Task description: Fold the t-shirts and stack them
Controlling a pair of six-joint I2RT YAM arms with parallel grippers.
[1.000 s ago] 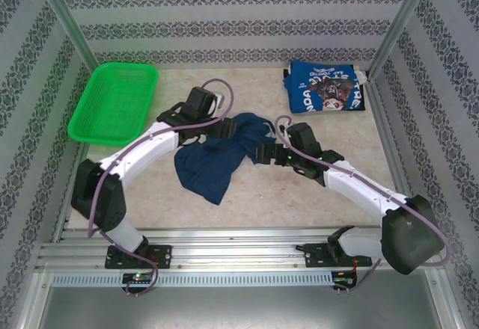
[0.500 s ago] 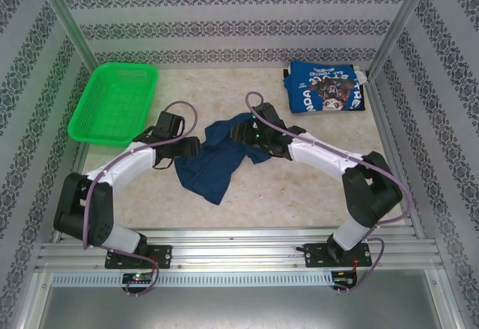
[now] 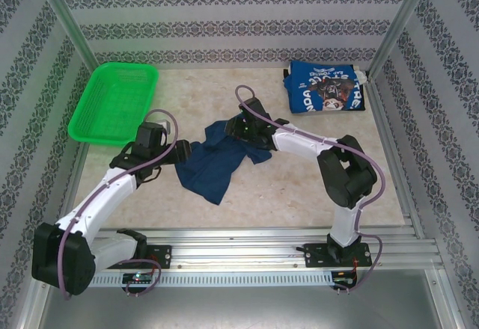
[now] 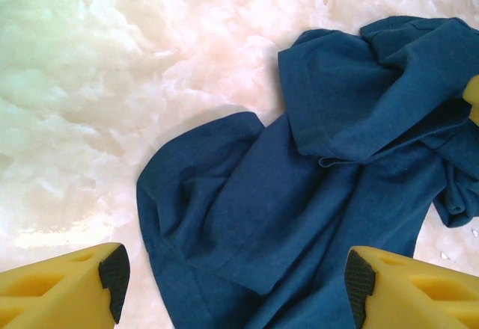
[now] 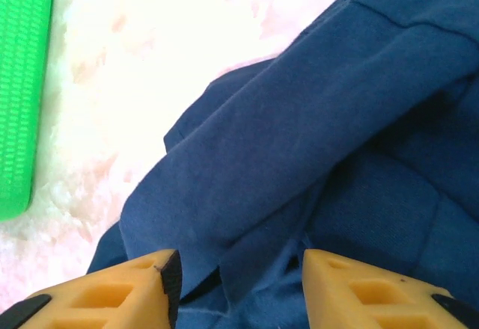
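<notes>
- Cloth first: the navy shirt (image 3: 217, 166) lies crumpled in the middle of the table (image 3: 299, 187), unfolded. Its long axis runs on a slant from near-left to far-right in the top view.
- The blue shirt (image 3: 327, 90) sits folded at the far right corner, well apart from both arms. I judge it to be the base of the stack.
- My left claw (image 4: 236, 288) hangs at the navy shirt's left edge with its jaws wide and nothing in them. The cloth spreads ahead of it and to its right.
- My right claw (image 5: 239, 269) is down at the shirt's far edge, jaws about half apart and astride a raised fold. The pads don't look pressed to the cloth, so I count nothing held.
- What the next move turns on: the two claws sit at adjacent edges, left side and far side, with the bunched cloth between them. The right is nearer a grip, since a fold is already in its gap.
- The basket (image 3: 112, 112) is off at the far left, out of the way.
</notes>
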